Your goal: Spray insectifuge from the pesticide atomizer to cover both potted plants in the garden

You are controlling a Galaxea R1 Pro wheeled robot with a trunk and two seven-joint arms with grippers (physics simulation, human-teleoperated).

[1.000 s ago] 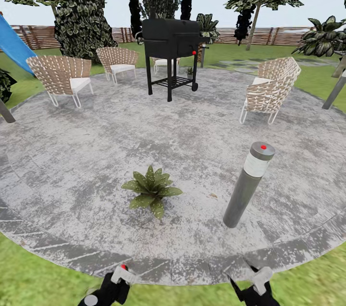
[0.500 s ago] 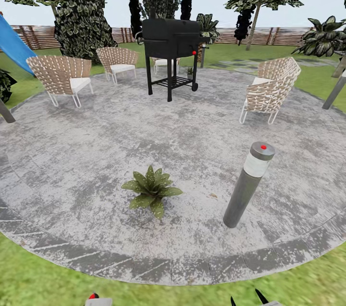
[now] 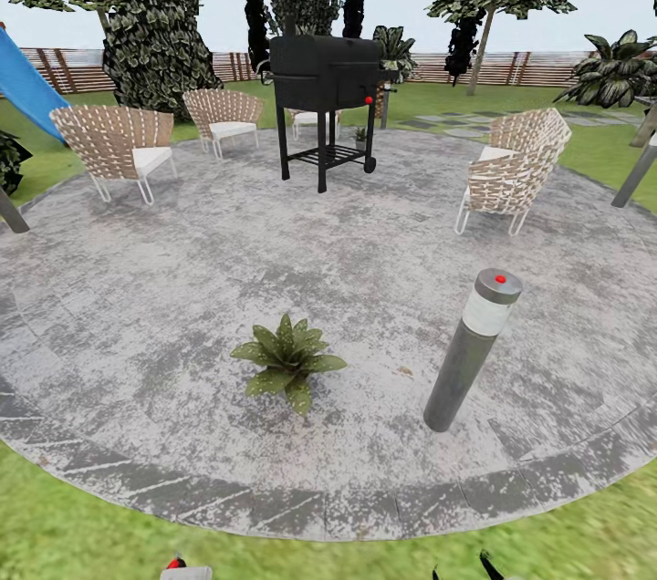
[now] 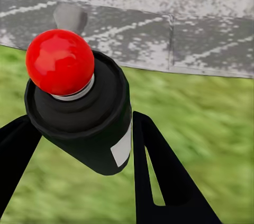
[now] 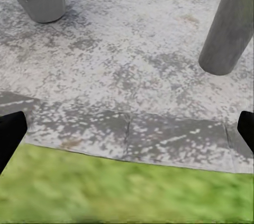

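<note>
Outdoors, on the paved patio [image 3: 383, 288]: one potted plant [image 3: 288, 361] near the front edge, a grey bollard lamp [image 3: 470, 352] beside it, black grill [image 3: 327, 97] and woven chairs [image 3: 119, 147] beyond. Left gripper [image 4: 79, 145] clamps a black canister with a red ball top [image 4: 60, 62] over grass [image 4: 201, 123]. Right gripper [image 5: 127, 134] spread wide, holding nothing.

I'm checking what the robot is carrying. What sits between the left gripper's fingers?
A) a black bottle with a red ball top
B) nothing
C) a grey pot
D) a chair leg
A: in the left wrist view the left gripper has its black fingers on either side of a black bottle with a red ball top.
</note>
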